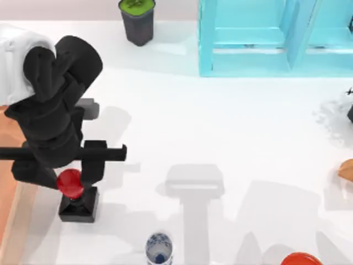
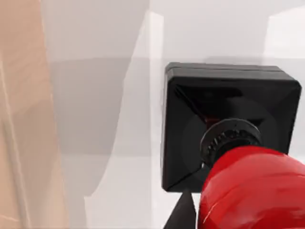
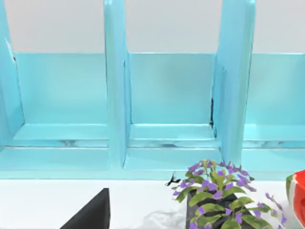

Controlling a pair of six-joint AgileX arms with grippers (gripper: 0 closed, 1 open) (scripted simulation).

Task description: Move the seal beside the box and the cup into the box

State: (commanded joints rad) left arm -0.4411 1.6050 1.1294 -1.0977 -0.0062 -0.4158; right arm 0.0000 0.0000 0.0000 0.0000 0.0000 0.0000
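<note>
The seal (image 1: 77,200), a red knob on a black square base, stands upright on the white table just right of the box (image 1: 7,165) at the left edge. My left gripper (image 1: 71,183) is over it, shut on the red knob, with one black finger (image 1: 94,165) against the knob's right side. The left wrist view looks down on the seal (image 2: 228,129), with a fingertip (image 2: 183,217) at the knob's edge and the box's tan wall (image 2: 24,119) alongside. The white and blue cup (image 1: 159,249) stands near the front edge, apart from the box. My right arm (image 1: 350,110) is out of the top view.
A dark pot with a green top (image 1: 137,19) stands at the back. The turquoise shelf unit (image 1: 276,33) fills the back right. A red-orange bowl (image 1: 300,259) sits at the front right. A potted purple-flowered plant (image 3: 214,200) stands before the shelf (image 3: 167,95).
</note>
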